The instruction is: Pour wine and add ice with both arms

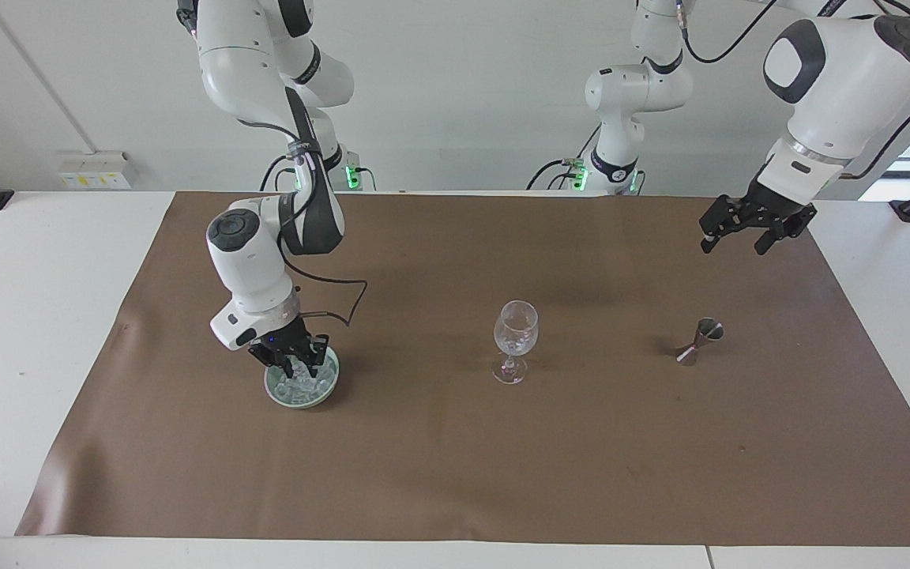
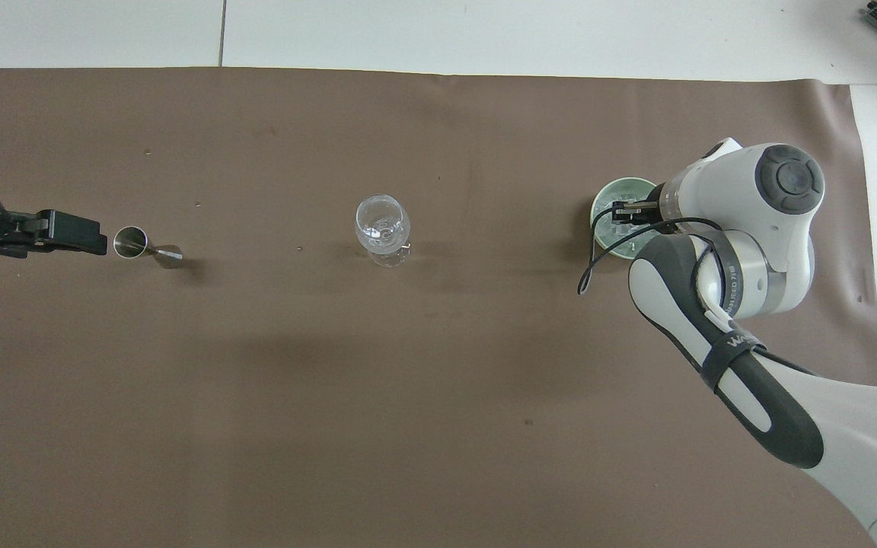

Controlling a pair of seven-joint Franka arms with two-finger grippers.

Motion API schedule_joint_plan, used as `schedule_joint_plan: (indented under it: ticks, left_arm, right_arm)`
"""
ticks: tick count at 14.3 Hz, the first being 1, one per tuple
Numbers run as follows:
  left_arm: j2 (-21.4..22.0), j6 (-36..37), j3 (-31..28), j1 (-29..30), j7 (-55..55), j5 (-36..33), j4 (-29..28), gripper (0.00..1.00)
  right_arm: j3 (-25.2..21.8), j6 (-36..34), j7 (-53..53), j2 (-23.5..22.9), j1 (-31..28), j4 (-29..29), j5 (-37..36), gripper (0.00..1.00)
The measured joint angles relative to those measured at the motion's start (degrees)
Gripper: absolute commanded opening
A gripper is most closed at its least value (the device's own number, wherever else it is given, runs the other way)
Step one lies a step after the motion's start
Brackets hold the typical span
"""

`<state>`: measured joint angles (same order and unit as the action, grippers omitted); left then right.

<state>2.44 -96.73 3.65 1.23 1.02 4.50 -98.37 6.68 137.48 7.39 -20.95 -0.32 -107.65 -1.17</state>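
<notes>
A clear wine glass (image 1: 516,338) (image 2: 383,227) stands upright mid-mat. The ice (image 1: 299,386) (image 2: 634,241) is a heap of clear chunks in a pale green bowl (image 1: 330,385) (image 2: 607,193) toward the right arm's end. My right gripper (image 1: 292,366) (image 2: 628,215) points down into that bowl, its tips among the ice; I cannot see whether a chunk is held. My left gripper (image 1: 733,245) (image 2: 93,237) hangs open and empty, high over the mat toward the left arm's end, close to a small steel jigger (image 1: 700,339) (image 2: 140,246). No wine shows.
A brown mat (image 1: 455,466) (image 2: 408,396) covers the white table. A black cable (image 1: 348,304) (image 2: 589,266) loops from the right wrist down beside the bowl. The right arm's forearm (image 2: 743,380) crosses the mat's corner nearest the robots.
</notes>
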Motion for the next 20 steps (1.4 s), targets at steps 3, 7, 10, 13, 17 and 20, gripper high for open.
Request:
schedule_joint_plan:
  ticks: [3, 7, 10, 13, 17, 20]
  left_arm:
    - [1.1, 3.75, 0.95, -0.08, 0.62, -1.01, 1.78, 1.0]
    - [1.36, 3.79, 1.2, -0.12, 0.62, -1.01, 1.79, 1.0]
    - [1.39, 4.93, 1.17, -0.12, 0.66, -1.12, 1.97, 1.0]
    - [1.64, 9.65, 1.35, -0.12, 0.71, -2.0, 3.81, 1.0]
    - [2.68, 11.08, 2.05, -0.13, 0.74, -2.81, 4.62, 1.0]
    - [2.71, 11.01, 2.04, -0.13, 0.75, -2.87, 4.62, 1.0]
  right_arm:
    - [0.0, -0.34, 0.0, 0.0, 0.0, 0.07, 0.0, 0.41]
    - [-0.01, -0.5, 0.01, 0.0, 0.0, 0.16, 0.0, 0.37]
    - [-0.01, -0.54, 0.01, 0.0, 0.0, 0.19, 0.0, 0.32]
    - [-0.01, -0.57, 0.01, 0.0, 0.0, 0.21, 0.0, 0.26]
    - [-0.01, -0.64, 0.01, 0.0, 0.0, 0.24, 0.0, 0.21]
    - [-0.01, -0.74, 0.01, 0.0, 0.0, 0.27, 0.0, 0.16]
